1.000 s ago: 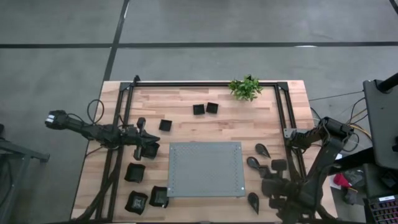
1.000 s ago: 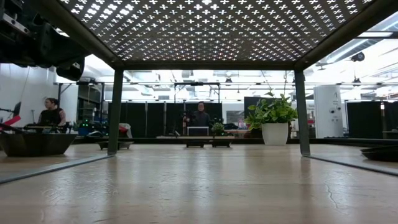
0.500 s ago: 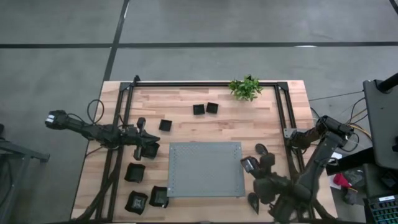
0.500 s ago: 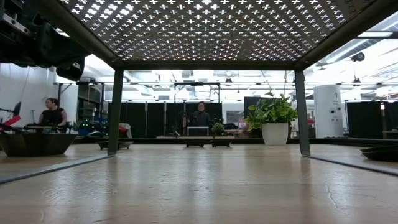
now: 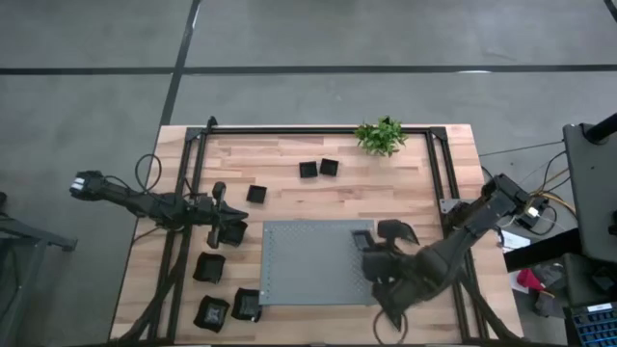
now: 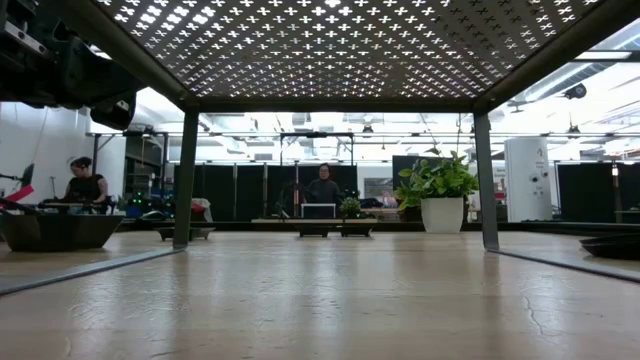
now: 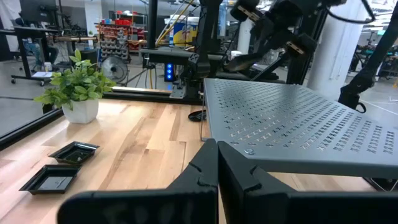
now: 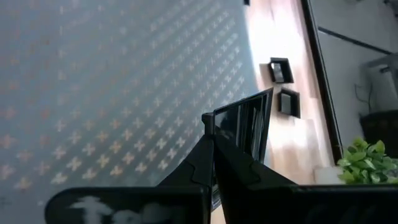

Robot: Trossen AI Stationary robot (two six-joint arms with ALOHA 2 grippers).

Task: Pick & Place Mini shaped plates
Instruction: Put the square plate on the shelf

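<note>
Wooden desk, framed by black rails, set on a grey floor; a workshop with people far off is seen beyond it in the low view.

Item: grey mat, perforated, raised on legs at the desk's middle. No plate is seen resting on it in the high view.

Item: plant, small, green, at the far edge.

Item: plates, black, raised rims. Three small squares lie on the wood beyond the mat, two side by side and one apart nearer the left arm. Larger squarish plates lie beside the mat on the left arm's side, four of them visible. Teardrop plates on the right side are largely hidden by the right arm; their number cannot be told.

Item: left pincer, closed, nothing held, parked just beside the mat's corner.

Item: right pincer, over the mat's right edge, closed on the rim of a dark plate, which is held tilted above the mat in the right wrist view.

Progress: judged early. One plate is in transit toward the mat; none is placed, and all the others remain on the wood.
</note>
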